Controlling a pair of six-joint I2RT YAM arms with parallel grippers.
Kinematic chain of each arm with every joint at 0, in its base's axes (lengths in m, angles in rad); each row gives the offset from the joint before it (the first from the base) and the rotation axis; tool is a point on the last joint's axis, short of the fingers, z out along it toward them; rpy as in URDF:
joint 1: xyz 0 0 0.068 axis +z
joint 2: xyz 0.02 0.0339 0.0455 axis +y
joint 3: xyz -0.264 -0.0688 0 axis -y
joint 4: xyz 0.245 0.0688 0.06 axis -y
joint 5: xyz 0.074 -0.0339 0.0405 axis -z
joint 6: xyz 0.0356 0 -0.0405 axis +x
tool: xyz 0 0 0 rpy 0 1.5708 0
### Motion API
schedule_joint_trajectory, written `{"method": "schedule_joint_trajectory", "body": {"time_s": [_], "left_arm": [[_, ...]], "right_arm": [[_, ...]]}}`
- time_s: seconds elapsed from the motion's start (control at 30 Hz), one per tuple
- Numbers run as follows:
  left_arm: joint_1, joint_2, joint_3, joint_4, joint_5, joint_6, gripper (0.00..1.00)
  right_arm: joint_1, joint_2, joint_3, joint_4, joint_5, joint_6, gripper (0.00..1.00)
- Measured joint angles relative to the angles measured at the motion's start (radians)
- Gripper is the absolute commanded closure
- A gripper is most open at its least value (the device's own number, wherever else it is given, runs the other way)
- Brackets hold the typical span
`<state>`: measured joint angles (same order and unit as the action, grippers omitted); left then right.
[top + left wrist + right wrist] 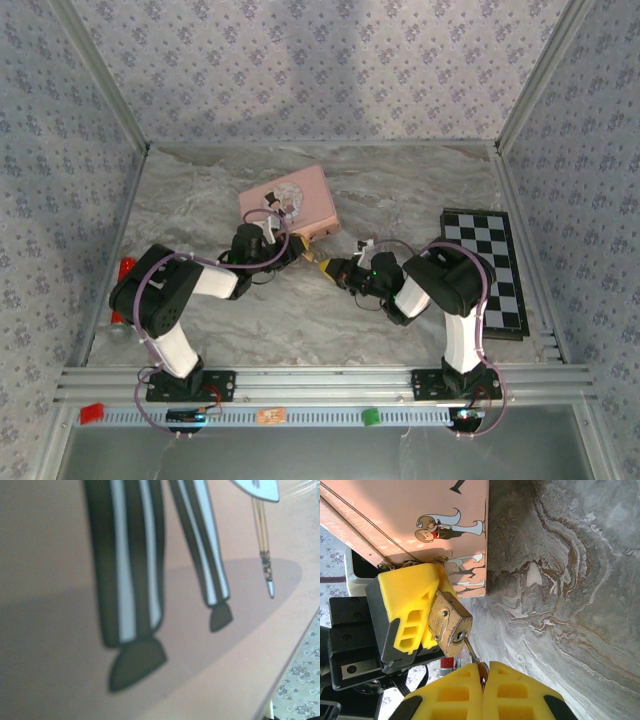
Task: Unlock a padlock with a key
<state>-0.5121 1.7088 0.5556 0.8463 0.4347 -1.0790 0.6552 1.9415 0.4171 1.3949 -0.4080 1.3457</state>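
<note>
A small brass padlock [449, 625] hangs above the marble table, with my left gripper [297, 250] shut on it; one of that gripper's yellow fingers [406, 607] covers the lock's upper side. The shackle is hidden behind the finger. My right gripper [484, 674] is shut on the bow of a small silver key [472, 652]. The key's blade slants up to the keyhole in the padlock's bottom face, and its tip is at or in the hole. In the top view my right gripper [335, 270] meets the left one just in front of the pink tin.
The pink tin box [288, 203] with cartoon figures lies directly behind the grippers, and its lid [240, 645] sits very close to the left wrist camera. A checkerboard mat [487, 268] lies at the right. A red cylinder [126, 270] rests by the left wall.
</note>
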Motion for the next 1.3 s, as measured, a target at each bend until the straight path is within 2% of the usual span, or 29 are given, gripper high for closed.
{"method": "schedule_joint_trajectory", "body": {"time_s": [1.3], "left_arm": [[0.022, 0.0, -0.016, 0.062, 0.026, -0.056, 0.91]], "right_arm": [[0.005, -0.017, 0.027, -0.011, 0.0, 0.0, 1.0]]}}
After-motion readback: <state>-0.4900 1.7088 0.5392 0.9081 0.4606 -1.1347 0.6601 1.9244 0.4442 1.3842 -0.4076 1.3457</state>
